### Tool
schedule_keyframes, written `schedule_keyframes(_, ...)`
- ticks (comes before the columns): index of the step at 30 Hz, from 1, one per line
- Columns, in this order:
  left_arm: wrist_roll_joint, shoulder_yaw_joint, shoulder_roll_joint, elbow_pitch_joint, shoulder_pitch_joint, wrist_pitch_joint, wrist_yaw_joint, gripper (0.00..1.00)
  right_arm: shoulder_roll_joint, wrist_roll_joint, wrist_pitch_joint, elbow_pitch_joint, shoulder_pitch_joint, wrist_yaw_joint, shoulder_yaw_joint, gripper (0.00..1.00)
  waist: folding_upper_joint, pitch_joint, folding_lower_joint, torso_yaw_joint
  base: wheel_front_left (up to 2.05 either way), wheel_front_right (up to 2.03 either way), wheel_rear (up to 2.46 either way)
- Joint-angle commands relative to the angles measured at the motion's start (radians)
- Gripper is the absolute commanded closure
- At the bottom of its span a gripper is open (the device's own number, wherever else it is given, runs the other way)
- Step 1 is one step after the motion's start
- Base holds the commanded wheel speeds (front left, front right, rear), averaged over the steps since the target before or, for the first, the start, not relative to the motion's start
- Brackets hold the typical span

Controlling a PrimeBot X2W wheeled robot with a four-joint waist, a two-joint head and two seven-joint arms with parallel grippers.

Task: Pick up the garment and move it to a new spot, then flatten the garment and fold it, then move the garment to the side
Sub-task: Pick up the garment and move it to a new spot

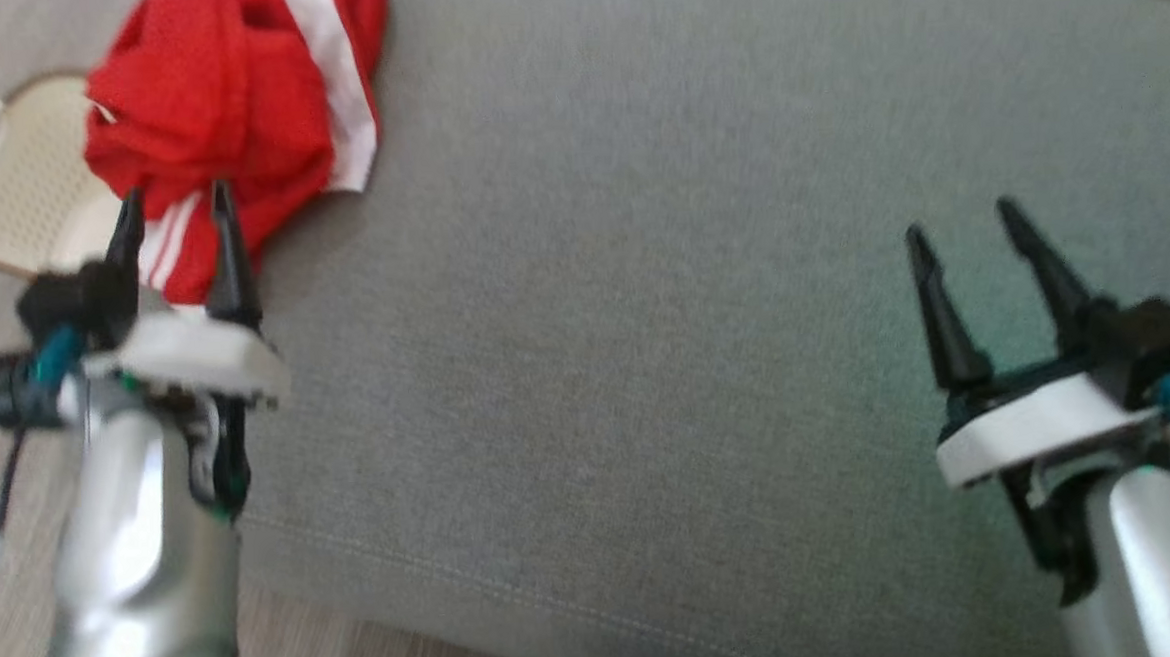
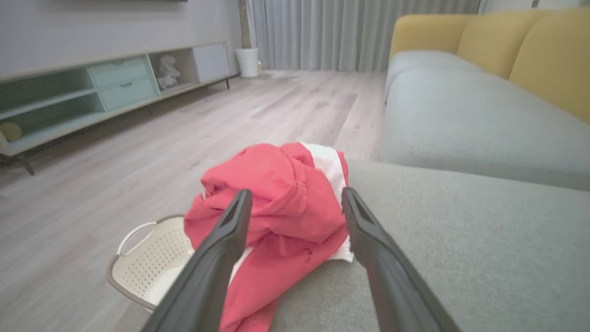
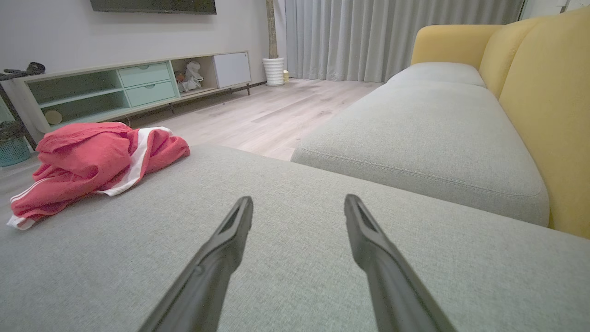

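A crumpled red garment (image 1: 222,97) with white stripes lies bunched at the left corner of the grey sofa cushion (image 1: 644,315), part of it hanging over the edge. My left gripper (image 1: 175,195) is open, its fingertips above the garment's near part. In the left wrist view the garment (image 2: 276,203) sits straight ahead between the open fingers (image 2: 221,244). My right gripper (image 1: 960,217) hovers open over bare cushion far to the right, holding nothing. The right wrist view shows the garment (image 3: 87,161) far off at the left and the open gripper (image 3: 298,203).
A cream perforated laundry basket (image 1: 17,188) stands on the wood floor beside the cushion's left corner, partly under the garment. A second grey cushion (image 2: 461,115) and yellow backrests (image 3: 544,92) lie beyond. A low cabinet (image 3: 129,87) lines the far wall.
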Motion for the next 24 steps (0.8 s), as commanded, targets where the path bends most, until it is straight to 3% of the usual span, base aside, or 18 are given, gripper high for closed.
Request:
schedule_keyframes(1, 0.008, 0.031, 0.043, 0.034, -0.086, -0.012, -0.011, 0.00, -0.017, -0.010, 0.014, -0.047, -0.026, 0.008, 0.012, 0.00, 0.0000, 0.095, -0.0002, -0.005, 0.00, 0.00, 0.00)
schedule_keyframes(7, 0.016, 0.026, 0.080, 0.301, -0.292, -0.012, -0.035, 0.00, -0.064, -0.010, 0.054, -0.077, -0.042, 0.008, 0.004, 0.00, 0.0000, 0.164, -0.0002, -0.012, 0.00, 0.00, 0.00)
schedule_keyframes(14, 0.012, 0.043, 0.118, 0.529, -0.422, -0.012, -0.014, 0.02, -0.088, 0.004, 0.080, -0.102, -0.032, 0.008, -0.011, 0.00, 0.0000, 0.190, -0.0002, -0.027, 0.00, 0.00, 0.00)
schedule_keyframes(15, 0.007, 0.047, 0.123, 0.552, -0.435, -0.012, -0.017, 1.00, -0.089, 0.005, 0.080, -0.104, -0.030, 0.008, -0.013, 0.00, 0.0000, 0.190, -0.0002, -0.030, 0.00, 0.00, 0.00)
schedule_keyframes(18, 0.005, 0.057, 0.151, 0.541, -0.453, -0.012, -0.019, 1.00, -0.083, 0.010, 0.076, -0.107, -0.026, 0.008, -0.021, 0.00, 0.0000, 0.186, -0.0002, -0.040, 0.00, 0.00, 0.00)
schedule_keyframes(24, 0.017, 0.071, 0.152, 0.344, -0.380, -0.012, -0.011, 1.00, -0.075, 0.018, 0.065, -0.097, 0.012, 0.008, -0.037, 0.00, 0.0000, 0.135, -0.0002, -0.038, 0.00, 0.00, 0.00)
